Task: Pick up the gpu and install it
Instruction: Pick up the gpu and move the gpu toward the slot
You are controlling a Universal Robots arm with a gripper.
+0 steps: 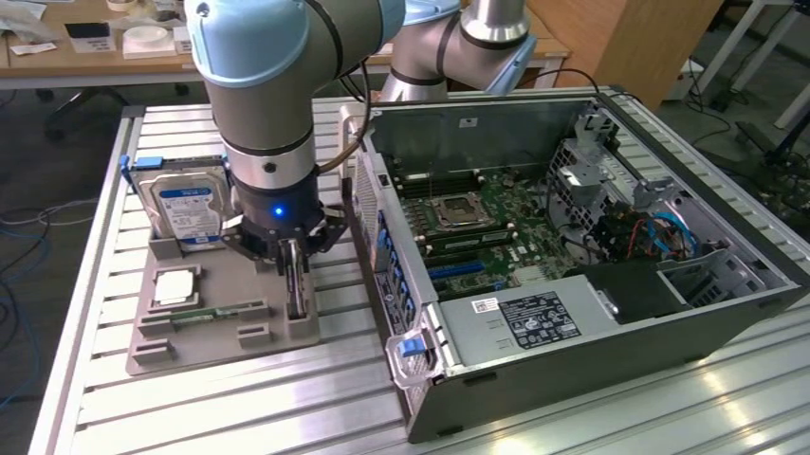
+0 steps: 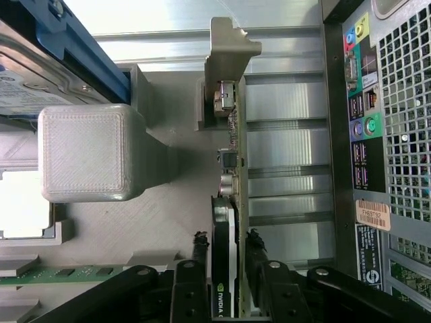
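Right, the gripper [image 1: 294, 254] is down over the gpu [image 1: 296, 294], which stands on its long edge in a slot at the right side of the grey holder tray [image 1: 241, 332], on the tabletop [image 1: 190, 408] to the exterior view's left of the open computer case [image 1: 570, 237]. From the wrist, the gripper [image 2: 225, 239] straddles the card's upper edge with 1 side at each face. Whether it has actually clamped or is just off the faces, I cannot tell. The gpu [image 2: 232, 168] is not lifted; it sits in its slot, silver bracket [image 2: 229, 47] at the end away from the gripper.

The card looks stiff and fairly light, but I'd call it fragile: bare components line the green board. The black cooler side seems the safest face to press on, squeezing flat across the thickness near the middle of its length so it doesn't swing.

In the same tray, a hard drive [image 1: 184, 209] stands at the far left and a memory stick [image 1: 209, 316] lies nearer.
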